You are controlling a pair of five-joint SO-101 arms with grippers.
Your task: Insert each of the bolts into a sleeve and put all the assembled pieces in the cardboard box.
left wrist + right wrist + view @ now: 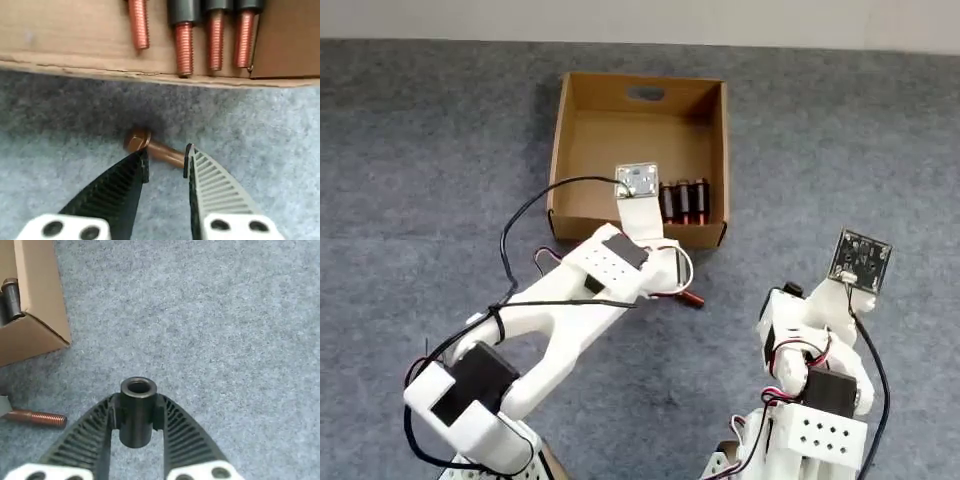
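Holding the sleeve: the right gripper (pixel 136 407) is clamped on a dark sleeve (pixel 135 426), one finger on each side, with the open bore facing the wrist camera.
Right arm: in the high view the right arm (pixel 815 335) sits at the near right of the table, well apart from the box.
Left gripper: the left gripper (pixel 166 161) points down at the carpet just outside the box's near wall. Its jaws are apart, with the tips at a loose bolt; whether they touch it I cannot tell.
Loose bolt: the copper bolt (pixel 157 148) lies flat on the carpet. Its hex head is by the black finger, and its shank slants across the gap and passes behind the pale finger. In the high view its end (pixel 692 297) sticks out beside the left arm (pixel 590 300).
Cardboard box: the cardboard box (pixel 560 150) is open-topped and stands at the far middle of the table.
Assembled pieces: the assembled pieces (pixel 184 45) lie side by side in the box's near right corner, threaded ends toward the near wall – at least three wear dark sleeves.
Surface: grey carpet (pixel 420 150) covers the table.
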